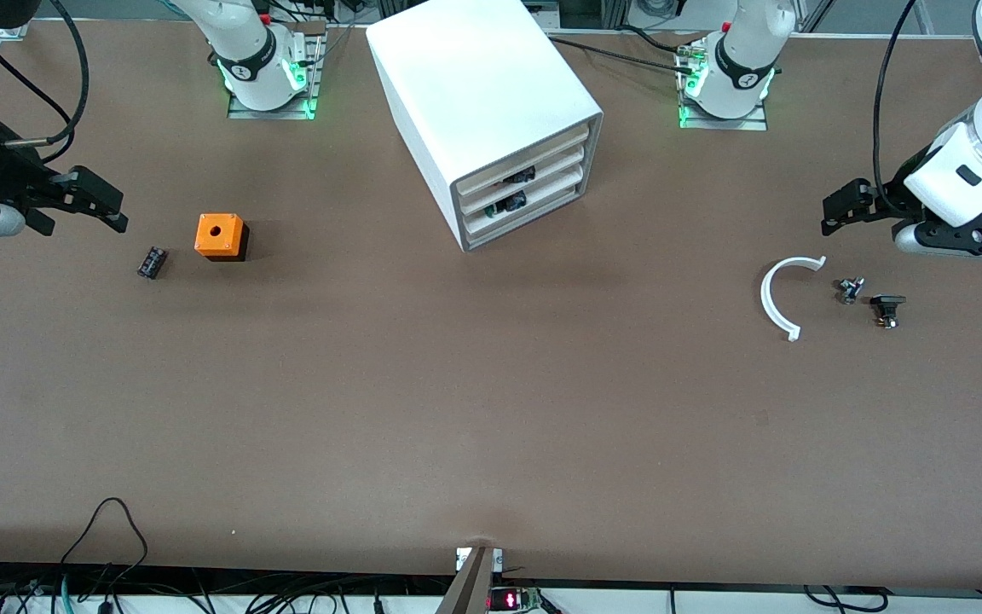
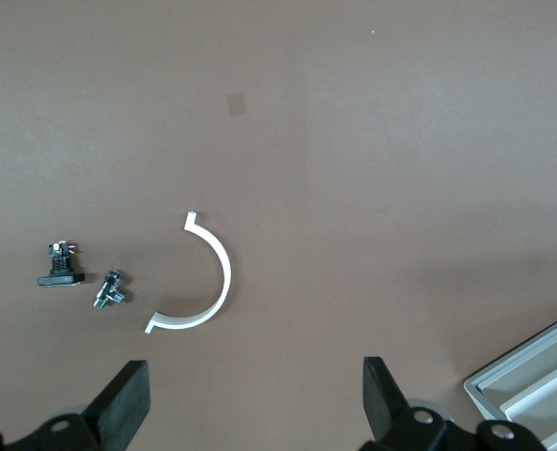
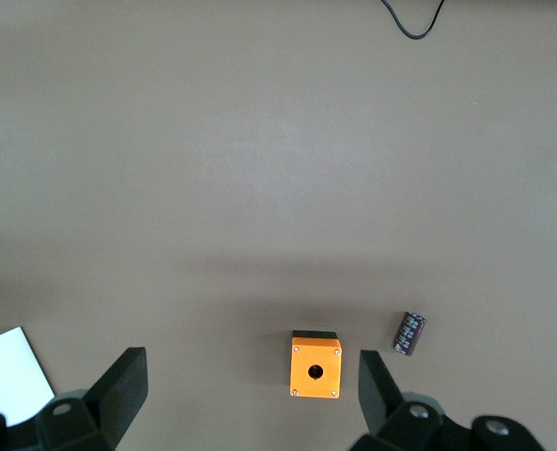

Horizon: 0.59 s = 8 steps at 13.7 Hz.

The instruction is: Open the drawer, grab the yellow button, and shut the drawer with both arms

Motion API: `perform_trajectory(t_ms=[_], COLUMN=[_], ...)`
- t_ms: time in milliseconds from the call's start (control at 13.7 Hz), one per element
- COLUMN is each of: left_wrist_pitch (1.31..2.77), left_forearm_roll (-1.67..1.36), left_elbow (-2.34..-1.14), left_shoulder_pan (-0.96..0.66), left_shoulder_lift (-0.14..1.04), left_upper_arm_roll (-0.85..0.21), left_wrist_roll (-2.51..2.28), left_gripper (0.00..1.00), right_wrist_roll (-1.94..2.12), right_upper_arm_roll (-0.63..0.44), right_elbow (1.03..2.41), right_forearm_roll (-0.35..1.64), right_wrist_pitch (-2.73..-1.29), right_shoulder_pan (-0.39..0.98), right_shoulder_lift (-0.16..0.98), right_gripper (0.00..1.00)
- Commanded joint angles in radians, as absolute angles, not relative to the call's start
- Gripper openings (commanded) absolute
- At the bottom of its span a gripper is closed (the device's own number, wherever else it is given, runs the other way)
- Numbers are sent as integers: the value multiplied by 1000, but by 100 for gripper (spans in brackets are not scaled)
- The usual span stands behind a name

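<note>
The white cabinet [image 1: 482, 94] stands at the middle of the table, between the two arm bases. Its top drawer [image 1: 542, 152] is pushed in, like the two drawers below it, which show black parts at their fronts. The button is in plain view; it is the orange cube on the table. My left gripper [image 1: 832, 213] hangs open and empty over the left arm's end of the table, its fingers [image 2: 128, 399] wide apart. My right gripper [image 1: 116, 211] hangs open and empty over the right arm's end, fingers [image 3: 123, 381] wide apart, near an orange cube.
An orange cube with a hole on top [image 1: 220, 235] [image 3: 316, 366] and a small black part [image 1: 152, 262] [image 3: 410, 334] lie near the right gripper. A white curved clip [image 1: 771, 298] [image 2: 224, 282], a metal bolt [image 1: 850, 290] [image 2: 109, 289] and a black part [image 1: 887, 307] [image 2: 60, 268] lie near the left gripper.
</note>
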<state>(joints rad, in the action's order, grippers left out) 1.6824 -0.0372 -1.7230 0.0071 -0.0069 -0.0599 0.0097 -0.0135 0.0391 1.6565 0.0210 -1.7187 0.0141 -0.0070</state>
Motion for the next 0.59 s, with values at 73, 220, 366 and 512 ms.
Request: perform_trajectory(t_ms=[73,220,366,512], left_wrist_pitch=[1666,1666,1666,1660], left_forearm_roll=[-12,-12,-12,-17], left_elbow=[-1713,-1713,-1713,-1713], left_shoulder_pan=[2,2,2,0], left_shoulder_lift=[-14,-14,-14,-14], left_upper_arm_roll=[-60,-60,-60,-60], left_wrist_roll=[-3,-3,-3,-5], left_gripper=[100,100,100,100], right_wrist_roll=[5,2,3,1], right_upper_arm_roll=[41,43,43,43], right_elbow=[1608,1611,1615,1624], right_forearm_roll=[34,37,35,40], right_wrist_pitch=[-1697,-1695,-1694,-1690], right_shoulder_pan=[12,12,12,12], right_shoulder_lift=[8,11,11,11], right_gripper=[99,99,99,99])
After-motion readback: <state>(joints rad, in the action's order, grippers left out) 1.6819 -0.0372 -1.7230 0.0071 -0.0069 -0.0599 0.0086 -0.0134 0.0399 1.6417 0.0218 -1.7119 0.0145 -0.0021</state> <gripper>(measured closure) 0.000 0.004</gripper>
